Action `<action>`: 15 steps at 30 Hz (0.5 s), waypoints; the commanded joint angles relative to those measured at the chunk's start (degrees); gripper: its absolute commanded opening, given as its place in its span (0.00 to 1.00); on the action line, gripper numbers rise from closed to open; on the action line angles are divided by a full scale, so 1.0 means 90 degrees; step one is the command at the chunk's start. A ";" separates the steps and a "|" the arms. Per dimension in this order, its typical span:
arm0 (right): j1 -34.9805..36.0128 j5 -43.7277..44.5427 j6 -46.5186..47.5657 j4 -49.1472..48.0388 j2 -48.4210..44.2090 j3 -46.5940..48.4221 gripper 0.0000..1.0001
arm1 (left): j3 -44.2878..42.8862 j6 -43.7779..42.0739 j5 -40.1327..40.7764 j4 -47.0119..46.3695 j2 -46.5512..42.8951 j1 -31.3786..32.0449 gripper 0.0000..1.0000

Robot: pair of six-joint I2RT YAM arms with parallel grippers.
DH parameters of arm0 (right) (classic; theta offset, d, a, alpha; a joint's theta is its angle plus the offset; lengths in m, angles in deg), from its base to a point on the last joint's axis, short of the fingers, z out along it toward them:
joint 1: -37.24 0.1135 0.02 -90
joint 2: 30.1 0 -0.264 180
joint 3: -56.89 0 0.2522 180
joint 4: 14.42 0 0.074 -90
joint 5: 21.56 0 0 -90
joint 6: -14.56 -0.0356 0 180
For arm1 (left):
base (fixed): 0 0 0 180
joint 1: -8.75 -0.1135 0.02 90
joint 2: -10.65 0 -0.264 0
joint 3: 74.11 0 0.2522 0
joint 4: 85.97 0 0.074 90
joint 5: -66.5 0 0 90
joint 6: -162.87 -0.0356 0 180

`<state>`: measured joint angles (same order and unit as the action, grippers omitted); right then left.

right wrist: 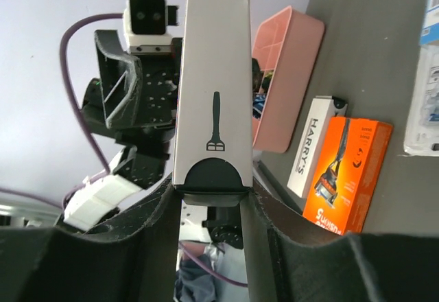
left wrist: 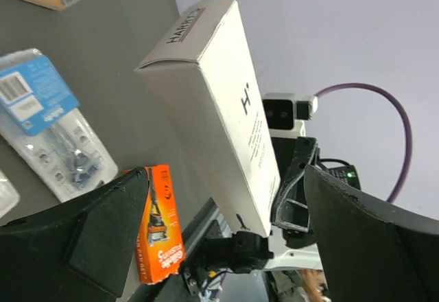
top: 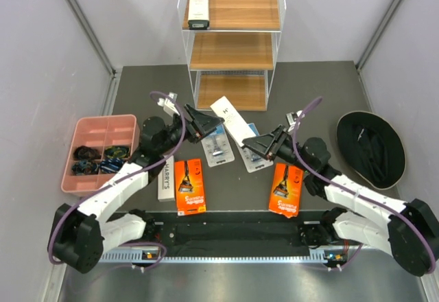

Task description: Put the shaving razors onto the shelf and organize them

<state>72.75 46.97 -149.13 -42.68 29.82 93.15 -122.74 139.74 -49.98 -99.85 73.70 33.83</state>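
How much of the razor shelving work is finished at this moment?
Done: one long white box lies on the top tier of the white wire shelf. In hand: the right end effector grips a second white box. Left: the HARRY'S box, two orange cards and two blue-clear blister packs on the dark table.

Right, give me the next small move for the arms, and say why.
Probably ease the left gripper forward so its open jaws straddle the white box. The right gripper is clamped on one end of the box, and the left sits open facing it, which looks like a handover on the way to the shelf.
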 commanded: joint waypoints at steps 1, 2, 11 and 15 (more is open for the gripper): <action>0.0078 0.0627 0.0345 0.0762 -0.0611 0.0186 0.03 | -0.0685 -0.1079 0.0403 0.1261 -0.0325 -0.0062 0.99; 0.0078 0.0667 0.0365 0.0869 -0.0681 0.0185 0.03 | -0.0966 -0.1256 0.0442 0.1535 -0.0306 -0.0062 0.99; 0.0068 0.0609 0.0824 0.2158 -0.1100 0.0683 0.03 | -0.2792 -0.3327 0.2217 0.5285 -0.0355 -0.0062 0.99; 0.0068 0.0599 0.1097 0.2705 -0.1228 0.1063 0.03 | -0.3604 -0.3690 0.3837 0.6955 -0.0150 -0.0062 0.99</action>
<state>72.75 52.02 -143.30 -21.59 21.51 96.43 -148.01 113.93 -31.23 -54.97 72.02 33.54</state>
